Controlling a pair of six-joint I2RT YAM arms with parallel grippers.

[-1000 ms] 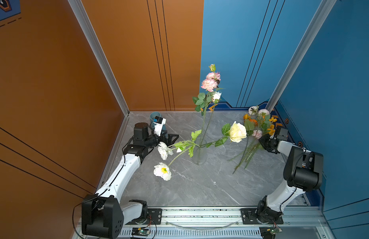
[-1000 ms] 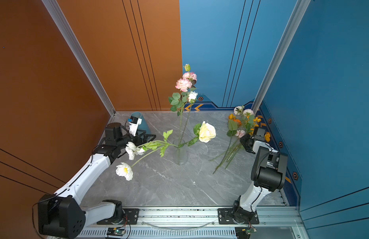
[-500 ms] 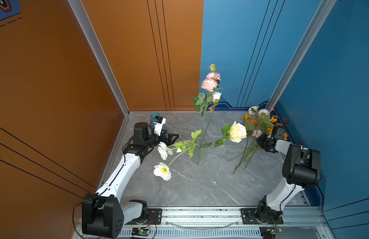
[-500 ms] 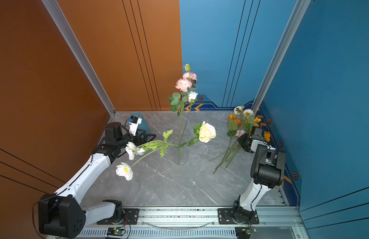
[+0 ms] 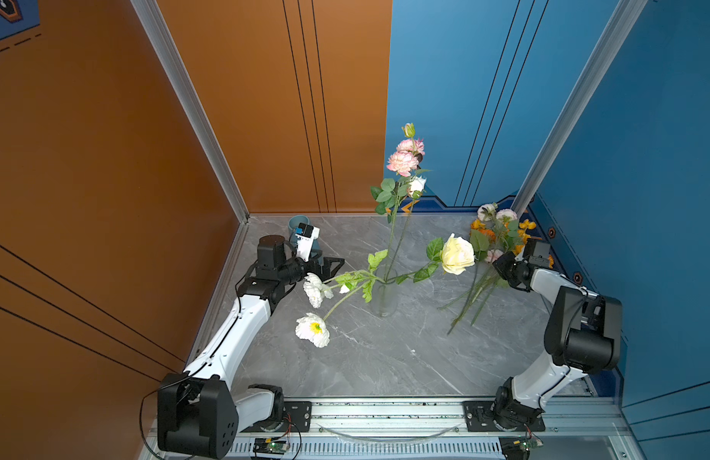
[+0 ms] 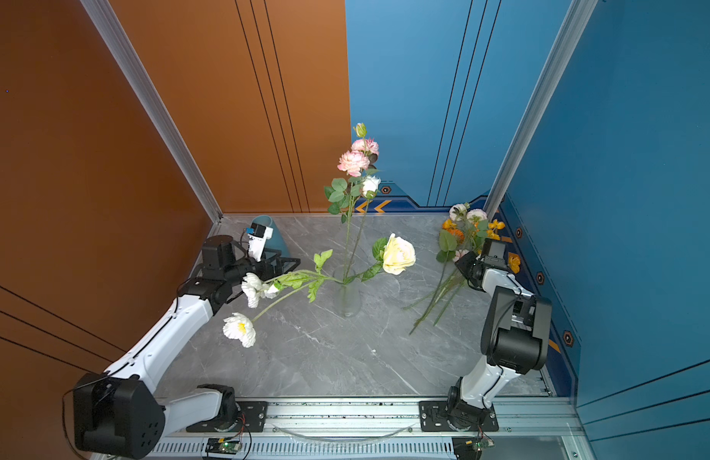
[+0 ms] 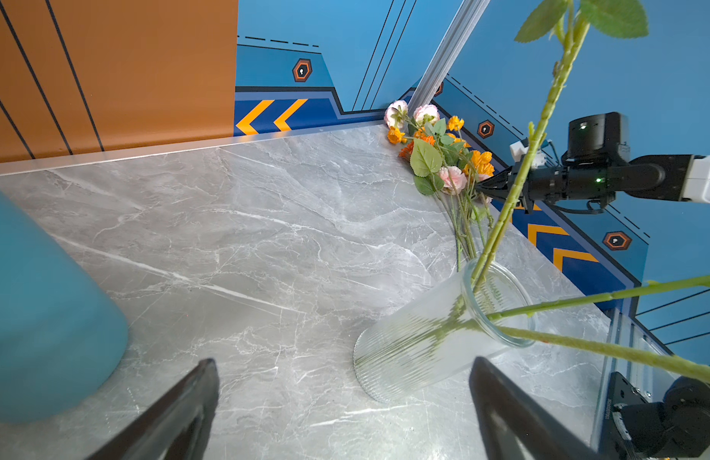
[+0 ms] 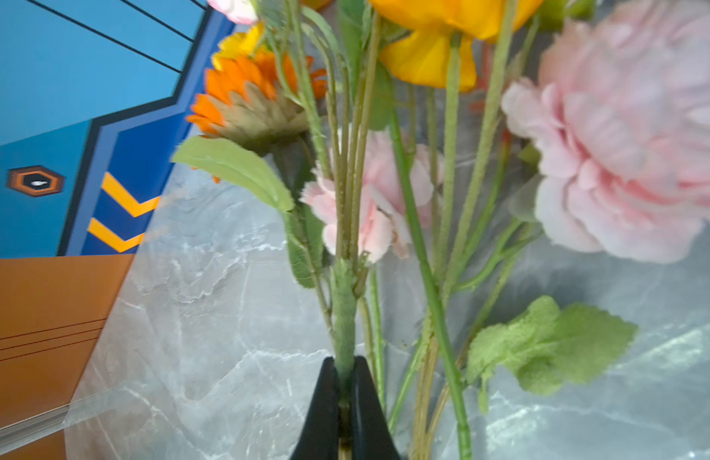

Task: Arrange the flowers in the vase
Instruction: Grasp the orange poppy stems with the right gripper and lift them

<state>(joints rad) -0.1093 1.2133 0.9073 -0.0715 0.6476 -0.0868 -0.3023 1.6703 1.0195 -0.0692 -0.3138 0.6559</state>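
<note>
Right hand (image 8: 344, 366) pinches a fuzzy green stem (image 8: 344, 302) among loose flowers (image 8: 624, 151).

A grey marble-patterned floor (image 5: 385, 358) sits boxed by orange wall panels (image 5: 106, 159) and blue wall panels (image 5: 644, 159), aluminium corner posts (image 5: 194, 107) between.

The clear vase (image 5: 385, 302), upright on the desk (image 5: 385, 366), holds pink flowers (image 5: 402, 163), a cream rose (image 5: 457, 250) and two droopy white flowers (image 5: 312, 329). An orange-and-pink bunch (image 5: 496, 235) lies by the far right corner.
</note>
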